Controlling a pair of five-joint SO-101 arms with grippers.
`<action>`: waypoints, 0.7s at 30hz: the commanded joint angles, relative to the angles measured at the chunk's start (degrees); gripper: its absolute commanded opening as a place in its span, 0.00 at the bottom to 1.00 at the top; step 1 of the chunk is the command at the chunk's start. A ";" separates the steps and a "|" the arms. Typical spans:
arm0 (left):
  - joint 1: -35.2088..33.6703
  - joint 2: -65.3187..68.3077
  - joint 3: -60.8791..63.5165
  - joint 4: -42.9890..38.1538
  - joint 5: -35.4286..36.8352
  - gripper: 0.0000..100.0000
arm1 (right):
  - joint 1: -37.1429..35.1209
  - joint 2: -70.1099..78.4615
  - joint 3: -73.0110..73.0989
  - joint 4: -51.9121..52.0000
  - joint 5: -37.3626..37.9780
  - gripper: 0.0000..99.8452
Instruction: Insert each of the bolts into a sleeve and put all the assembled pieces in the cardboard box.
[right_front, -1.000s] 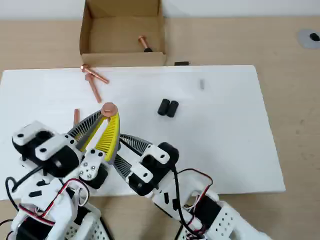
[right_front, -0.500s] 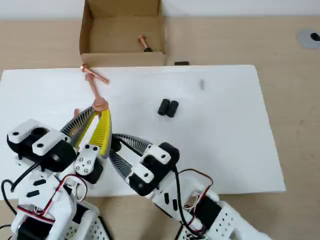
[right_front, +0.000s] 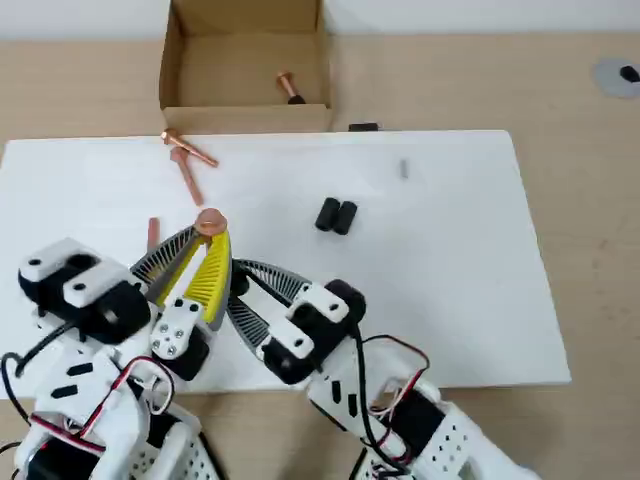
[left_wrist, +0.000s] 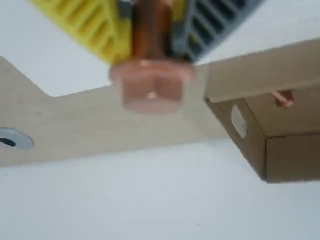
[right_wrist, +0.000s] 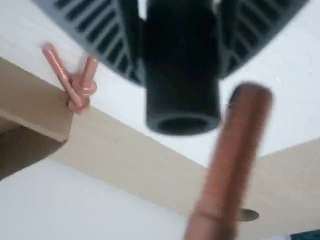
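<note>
between left fingers (right_front: 208, 275), bolt (right_front: 210, 222) shank half-hidden (head shows)

Blurred close up: bolt (left_wrist: 151, 75), shank cut off at picture edge inside left claw (left_wrist: 152, 42). Likewise sleeve (right_wrist: 182, 75), upper end cut off. High view crops cardboard box (right_front: 245, 118) far wall.

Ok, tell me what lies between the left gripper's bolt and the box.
Two loose bolts, lying in a V on the white board, as the high view shows.

Cardboard box (right_front: 245, 118): far side of the surface (right_front: 585, 200), assembled piece (right_front: 290, 87) inside.
Loose bolts (right_front: 190, 150): crossed, just before the box's left corner.
Sleeves (right_front: 336, 216): side by side, right of the bolts.
</note>
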 joint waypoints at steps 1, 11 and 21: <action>0.18 -0.40 -2.81 -3.60 0.09 0.00 | 0.57 -6.02 -0.13 -1.49 -0.44 0.01; -4.04 -0.40 -3.43 -8.79 0.35 0.00 | 0.57 -6.02 -0.13 -1.58 -1.93 0.01; -4.04 -0.40 -0.18 -10.02 4.40 0.00 | 0.57 -6.02 -0.13 -1.58 -4.04 0.01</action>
